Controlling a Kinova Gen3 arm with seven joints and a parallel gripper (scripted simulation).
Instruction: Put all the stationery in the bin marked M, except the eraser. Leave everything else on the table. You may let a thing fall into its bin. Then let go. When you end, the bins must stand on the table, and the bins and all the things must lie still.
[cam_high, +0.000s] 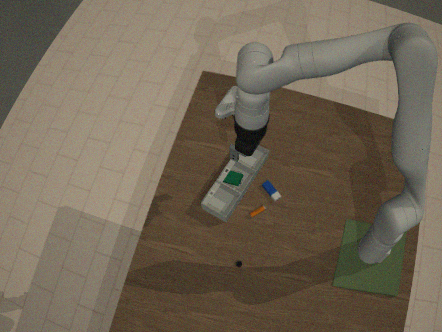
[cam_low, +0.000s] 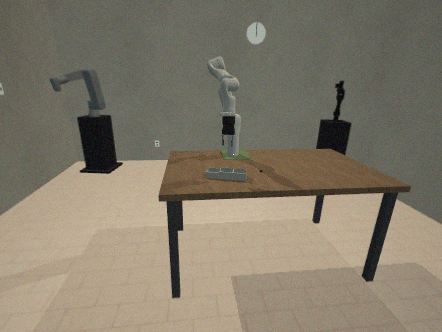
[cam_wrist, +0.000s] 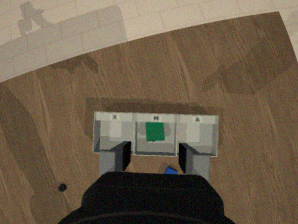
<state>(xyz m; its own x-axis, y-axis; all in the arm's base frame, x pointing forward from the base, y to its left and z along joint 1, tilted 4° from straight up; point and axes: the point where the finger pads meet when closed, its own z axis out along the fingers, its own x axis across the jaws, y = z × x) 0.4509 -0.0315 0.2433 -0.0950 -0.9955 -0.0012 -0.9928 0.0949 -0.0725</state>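
A grey row of three bins (cam_high: 218, 201) (cam_low: 226, 174) (cam_wrist: 105, 135) stands on the wooden table. A flat green block (cam_high: 233, 178) (cam_wrist: 156, 131) lies in the middle bin. My gripper (cam_wrist: 154, 152) (cam_high: 246, 154) is open and empty, above the near side of the bins. A blue and white eraser (cam_high: 271, 189) lies on the table right of the bins; a bit of blue shows between my fingers in the wrist view (cam_wrist: 170, 171). An orange pen-like stick (cam_high: 258, 211) lies on the table near the eraser.
A small black ball (cam_high: 238, 263) (cam_low: 260, 171) (cam_wrist: 61, 188) lies on the table toward its front. The arm's base stands on a green mat (cam_high: 380, 280) (cam_low: 243, 156) at the table's right side. The table's left edge (cam_high: 165, 165) is close to the bins.
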